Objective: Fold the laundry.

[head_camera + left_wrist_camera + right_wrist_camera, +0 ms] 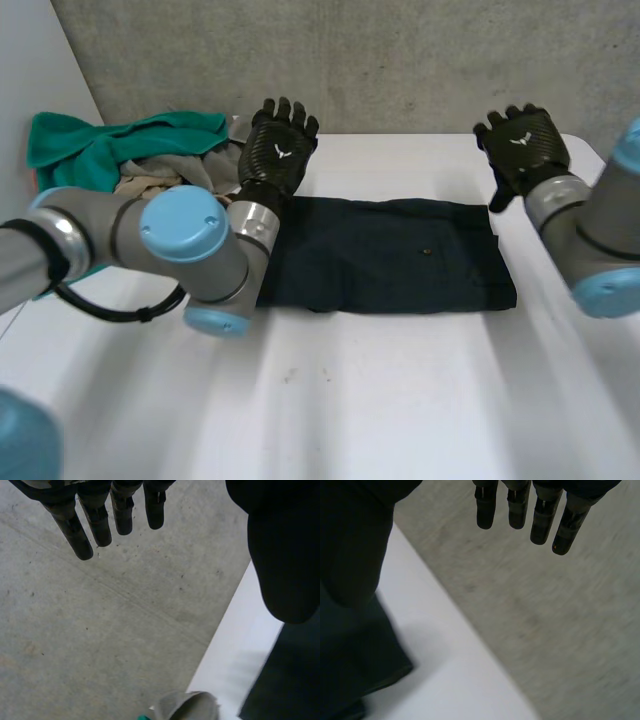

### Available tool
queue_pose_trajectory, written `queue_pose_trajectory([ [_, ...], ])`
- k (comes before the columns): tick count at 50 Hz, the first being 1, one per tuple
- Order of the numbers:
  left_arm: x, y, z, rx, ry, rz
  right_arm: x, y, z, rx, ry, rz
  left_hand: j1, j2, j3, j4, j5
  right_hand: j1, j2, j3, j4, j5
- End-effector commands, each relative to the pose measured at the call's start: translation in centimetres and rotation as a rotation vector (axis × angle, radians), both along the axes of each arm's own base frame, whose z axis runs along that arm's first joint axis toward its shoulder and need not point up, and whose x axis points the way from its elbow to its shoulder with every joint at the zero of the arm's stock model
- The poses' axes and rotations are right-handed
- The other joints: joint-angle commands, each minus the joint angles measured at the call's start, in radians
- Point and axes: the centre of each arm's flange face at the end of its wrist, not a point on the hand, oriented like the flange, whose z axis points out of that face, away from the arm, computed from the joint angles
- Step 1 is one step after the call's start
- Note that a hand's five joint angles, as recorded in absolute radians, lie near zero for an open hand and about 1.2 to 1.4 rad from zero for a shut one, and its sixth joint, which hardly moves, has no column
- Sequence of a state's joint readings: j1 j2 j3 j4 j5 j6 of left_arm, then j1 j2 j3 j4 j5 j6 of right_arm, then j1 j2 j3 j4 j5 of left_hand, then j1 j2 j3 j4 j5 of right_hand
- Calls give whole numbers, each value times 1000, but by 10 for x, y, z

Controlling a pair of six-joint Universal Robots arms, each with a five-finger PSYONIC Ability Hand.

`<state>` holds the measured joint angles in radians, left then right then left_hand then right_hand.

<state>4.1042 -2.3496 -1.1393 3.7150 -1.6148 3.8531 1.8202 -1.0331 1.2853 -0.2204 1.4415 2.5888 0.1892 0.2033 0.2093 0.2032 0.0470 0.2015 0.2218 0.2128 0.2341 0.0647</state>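
Crosswise: dark folded garment (390,255), long axis left-right; left hand (278,150), right hand (525,140) released.

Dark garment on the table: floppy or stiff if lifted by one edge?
Likely floppy: the dark garment lies flat with soft edges, so a lifted edge would drape. Pushed, it probably bunches rather than slides on the white table.
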Motion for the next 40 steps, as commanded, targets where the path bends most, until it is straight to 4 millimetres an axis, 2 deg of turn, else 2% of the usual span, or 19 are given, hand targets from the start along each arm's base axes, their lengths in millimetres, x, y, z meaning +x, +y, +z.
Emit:
queue_pose_trajectory([
  [1,27,45,16,139,87,-28,-33,37,-21,421,-90,-33,-15,-29,-35,-29,-47,6,-14,-5,-27,-32],
  [5,38,60,18,200,138,-38,-38,47,-38,504,-98,-19,-15,-29,-35,-29,-47,112,92,101,79,74],
  [9,44,69,10,234,135,-39,-40,49,-50,495,-101,-1,-15,-29,-35,-29,-47,171,151,160,139,133],
  [13,48,68,7,242,132,-30,-41,46,-62,475,-101,0,-15,-29,-35,-29,-47,218,198,207,186,180],
  [14,49,67,6,243,132,-27,-41,42,-76,475,-98,1,-15,-29,-35,-29,-47,230,210,219,197,192],
  [17,51,64,4,247,128,-17,-41,35,-87,469,-88,-4,-15,-29,-35,-29,-47,309,288,297,276,271],
  [18,52,63,2,250,126,-12,-39,32,-91,458,-80,3,-15,-29,-35,-29,-47,614,594,603,582,577],
  [20,54,61,2,251,126,-6,-39,30,-94,454,-71,7,-15,-29,-35,-29,-47,997,977,986,964,959],
  [21,54,61,1,253,124,-5,-40,28,-93,447,-56,2,-15,-29,-35,-29,-47,1193,1172,1182,1160,1155],
  [28,53,64,5,247,131,-10,-53,27,-91,444,-29,-27,-15,-29,-35,-29,-47,1195,1174,1183,1162,1157],
  [33,54,66,10,241,133,-10,-78,25,-50,332,25,-79,-15,-29,-35,-29,-47,1195,1174,1183,1162,1157],
  [37,57,68,15,238,140,-10,-94,22,-40,277,126,-107,-15,-29,-35,-29,-47,1195,1174,1183,1162,1157],
  [40,59,70,15,241,142,-7,-100,21,-37,246,204,-111,-15,-29,-35,-29,-47,1195,1174,1183,1162,1157],
])
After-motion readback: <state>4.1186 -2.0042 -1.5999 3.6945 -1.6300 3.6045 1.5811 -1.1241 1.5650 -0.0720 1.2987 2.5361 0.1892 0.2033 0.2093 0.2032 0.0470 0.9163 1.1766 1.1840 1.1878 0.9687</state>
